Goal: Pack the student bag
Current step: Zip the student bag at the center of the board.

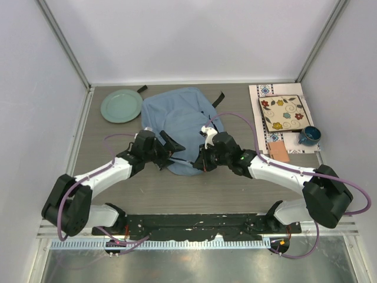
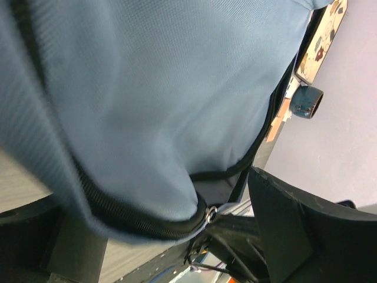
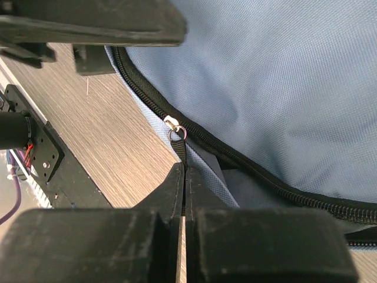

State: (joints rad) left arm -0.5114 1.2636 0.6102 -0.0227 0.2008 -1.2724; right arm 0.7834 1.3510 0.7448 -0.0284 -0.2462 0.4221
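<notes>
Student bag [image 1: 179, 118] lies flat, centre of table [image 1: 118, 188]. Left gripper [image 1: 174, 150] spread wide at its near edge, holding nothing. Right gripper [image 3: 184, 177] pinched on black zipper pull [image 3: 181, 150]. Risk: with nothing anchoring the fabric, tugging may drag the bag or slip the pull.

A grey-brown, wood-grain worktop [image 1: 235, 188] fills the middle of the frame, boxed in by plain white walls [image 1: 194, 41] at the back and along both sides. Silver metal posts [image 1: 63, 41] slant down from the upper corners. A shiny metal strip [image 1: 188, 265] crosses the bottom edge. The light is soft and even.
</notes>
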